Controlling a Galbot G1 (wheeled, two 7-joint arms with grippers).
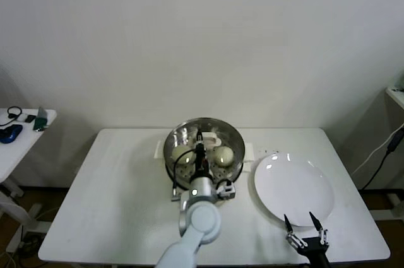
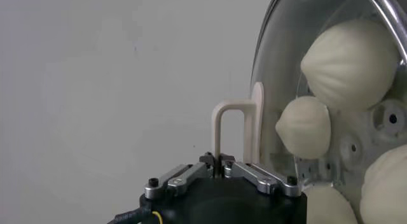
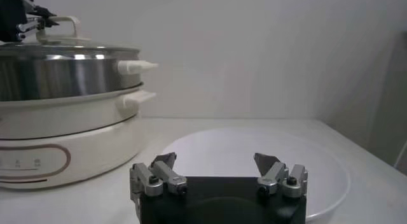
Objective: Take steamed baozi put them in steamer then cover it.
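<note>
The steamer stands at the table's back middle on its cream cooker base. The clear glass cover lies on it, with the steamed baozi showing through the glass as several cream buns. My left gripper is shut on the cover's cream bar handle, directly over the steamer's centre. My right gripper hangs open and empty near the table's front right, at the near rim of the plate; its fingertips stand wide apart.
A flat white plate lies right of the steamer with nothing on it. A small side table with dark items stands at the far left. The cooker's side handles stick out toward the plate.
</note>
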